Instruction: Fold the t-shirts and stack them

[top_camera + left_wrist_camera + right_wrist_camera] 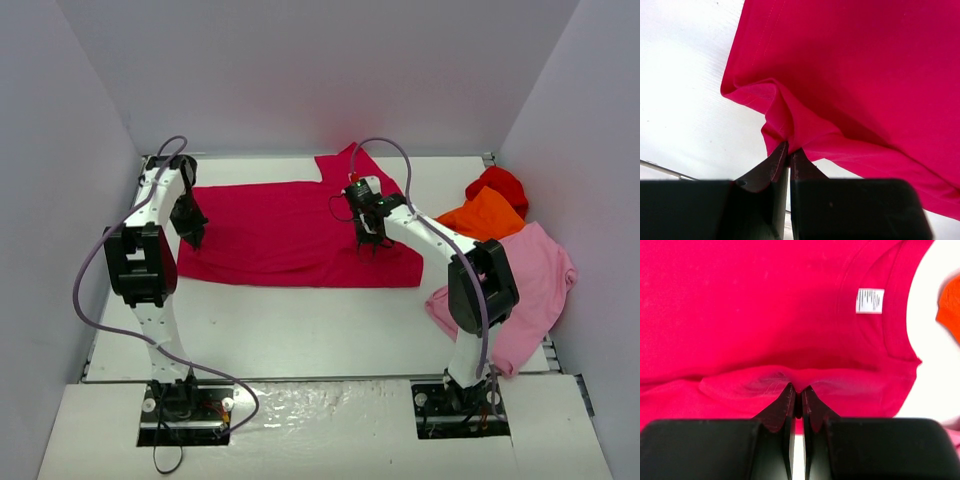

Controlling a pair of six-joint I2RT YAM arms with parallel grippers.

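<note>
The left gripper (788,148) is pinched closed on the raspberry-red t-shirt (285,232). In the left wrist view its 2 dark fingers (771,167) meet at the tips, and a bunched fold of the cloth's stitched edge runs straight into them, with the white table (300,325) showing beyond. The right gripper (796,389) is also closed, with barely a slit between its tips, nipping a raised ridge of the same shirt — the fabric puckers up to the tips in the right wrist view. Just beyond that ridge lies the collar, with a small white neck tag (870,300) whose printed lines are too small to read. From above, the raspberry-red t-shirt lies spread across the far half of the table, its length running left to right. The left gripper is at its left end and the right gripper is near its right end, by the neck, and 1 sleeve points toward the far side. To the right, apart from both grippers, 3 more shirts sit in a loose heap at the table's right side — a bright red t-shirt (498,183) farthest back, an orange t-shirt (485,213) just in front of it and touching it, and a pale pink t-shirt (535,285) nearest, loosely spread and reaching toward the table's near right edge. All 3 lie rumpled and unfolded.
</note>
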